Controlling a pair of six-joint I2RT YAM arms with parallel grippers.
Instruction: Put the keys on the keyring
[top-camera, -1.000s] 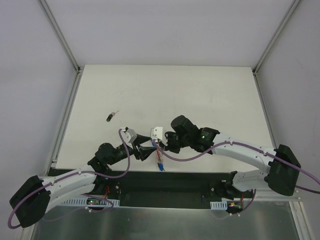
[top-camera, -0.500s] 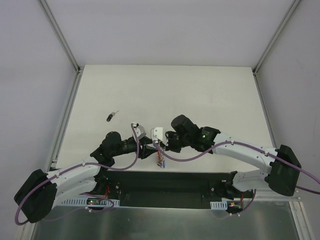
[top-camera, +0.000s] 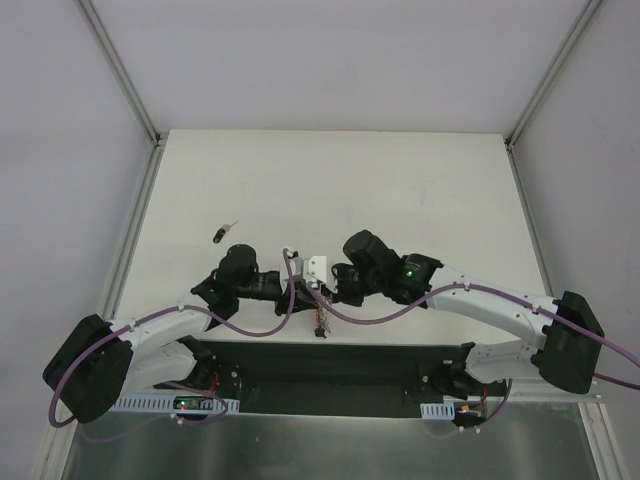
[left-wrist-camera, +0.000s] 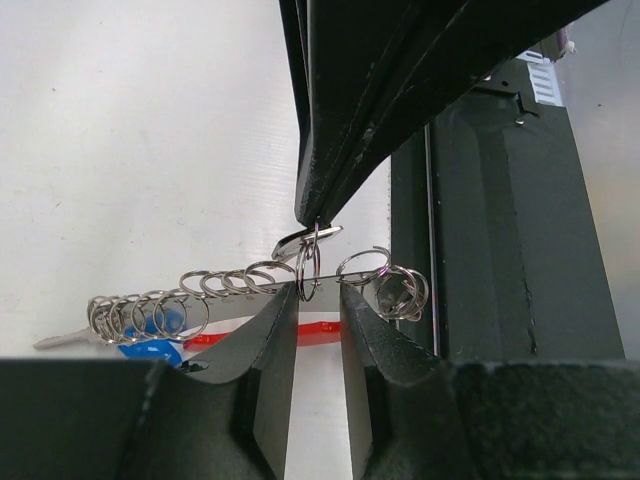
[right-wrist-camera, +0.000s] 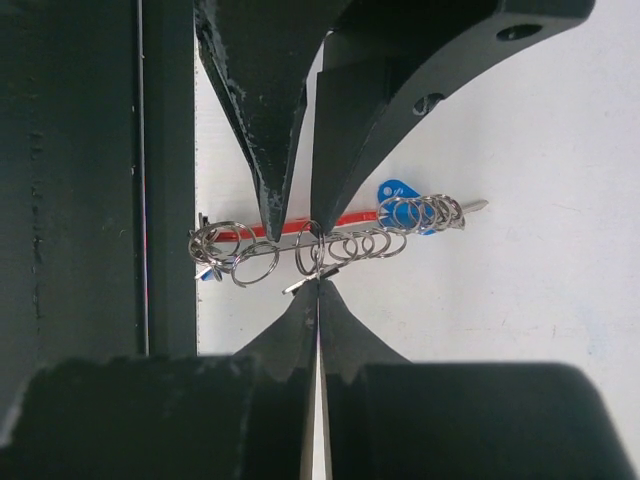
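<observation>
A white table (top-camera: 400, 200) is lying under two white and black robot arms that are meeting near its front edge. The overhead view is showing the left gripper (top-camera: 303, 292) and the right gripper (top-camera: 322, 292) tip to tip, with the grey metal D-shaped keyring with a curved red band (top-camera: 320, 320) hanging as a small blur just below them. Only this view is showing a tiny silver key with a black plastic head (top-camera: 224, 232), which is lying alone on the table, well apart to the left.

The wrist cameras are giving the detail that the overhead view is missing. In the left wrist view, the keyring (left-wrist-camera: 240, 283) is running sideways, strung with a row of small silver split rings (left-wrist-camera: 150, 312). The left gripper (left-wrist-camera: 318, 300) is sitting at a narrow gap, its fingers on either side of one ring; I cannot tell whether they are gripping anything. From above, the right gripper (left-wrist-camera: 318, 215) is pinching a split ring, its fingers pressed together. A blue plastic tag (left-wrist-camera: 150, 348) is hanging at the left end.

The right wrist view is showing the same meeting from the other side: the right gripper (right-wrist-camera: 318, 285) closed on the ring, the left gripper (right-wrist-camera: 296, 225) opposite, the keyring (right-wrist-camera: 350, 245) between them and a blue plastic tag (right-wrist-camera: 392, 190) behind it. Any writing on the tags is too small to read.
</observation>
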